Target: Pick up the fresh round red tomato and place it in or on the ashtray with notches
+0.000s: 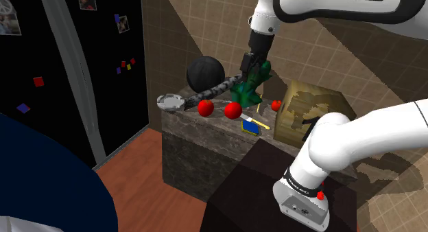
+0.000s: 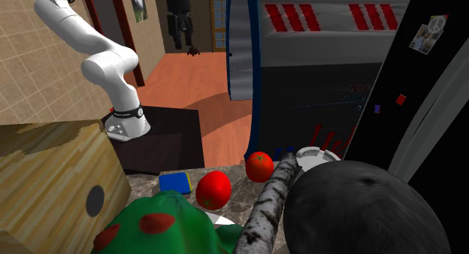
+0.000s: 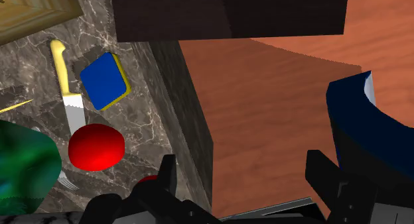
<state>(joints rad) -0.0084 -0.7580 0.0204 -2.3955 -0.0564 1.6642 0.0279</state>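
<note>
The gripper (image 1: 259,67) is seen hanging in the air above the marble counter (image 1: 206,138), with its fingers (image 3: 166,177) held apart and nothing clasped between them. In the wrist view the counter's edge and the wooden floor (image 3: 265,103) are framed between them. In the shoulder view the round red tomato (image 1: 204,108) is found on the counter near its front edge, and the pale ashtray (image 1: 171,101) is set just beside it at nine o'clock. A second red tomato (image 1: 232,110) is placed at three o'clock of the first, the two lying near each other but apart. A green figure (image 1: 247,90) is stood at one o'clock of that second tomato, under the gripper as that view has it. A black ball (image 1: 204,73) behind a speckled rod (image 1: 221,88) is seen at twelve o'clock of the round tomato. A blue sponge (image 1: 250,126) and a yellow-handled knife (image 3: 65,83) are laid at about four o'clock of the second tomato, and a wooden box (image 1: 308,110) is stood further off at three o'clock. In the second exterior view the round tomato (image 2: 259,167), marked by a dark calyx, is shown at nine o'clock of the ashtray (image 2: 316,156), and the gripper (image 2: 182,43) is hung far off at eleven o'clock.
</note>
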